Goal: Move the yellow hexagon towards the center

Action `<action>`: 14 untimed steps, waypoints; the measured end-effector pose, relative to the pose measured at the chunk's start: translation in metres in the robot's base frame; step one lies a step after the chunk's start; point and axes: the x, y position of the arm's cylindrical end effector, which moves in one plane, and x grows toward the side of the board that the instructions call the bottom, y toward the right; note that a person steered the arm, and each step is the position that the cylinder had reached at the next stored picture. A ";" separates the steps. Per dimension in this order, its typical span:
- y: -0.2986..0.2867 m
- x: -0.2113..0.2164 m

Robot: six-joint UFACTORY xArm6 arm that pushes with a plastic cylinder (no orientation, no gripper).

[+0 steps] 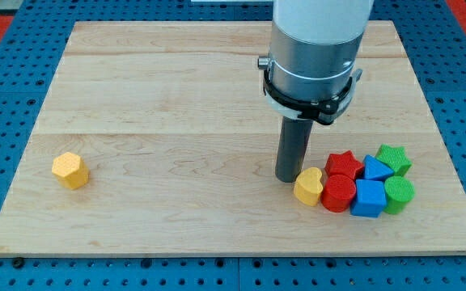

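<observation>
The yellow hexagon (70, 170) lies alone near the view's left edge of the wooden board (176, 89), towards the bottom. My tip (288, 178) stands far to its right, right of the board's middle, touching or almost touching the left side of a yellow heart (307, 187). The rod hangs from the grey arm at the view's top.
A cluster sits at the view's bottom right: the yellow heart, a red star (344, 164), a red cylinder (338, 194), a blue cube (369, 198), a second blue block (375, 169), a green star (394, 158) and a green cylinder (399, 193).
</observation>
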 end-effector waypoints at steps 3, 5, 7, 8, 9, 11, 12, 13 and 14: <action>0.017 0.010; -0.047 0.060; -0.210 0.094; -0.293 0.073; -0.326 0.032; -0.312 0.006; -0.284 -0.001; -0.245 -0.015; -0.209 -0.037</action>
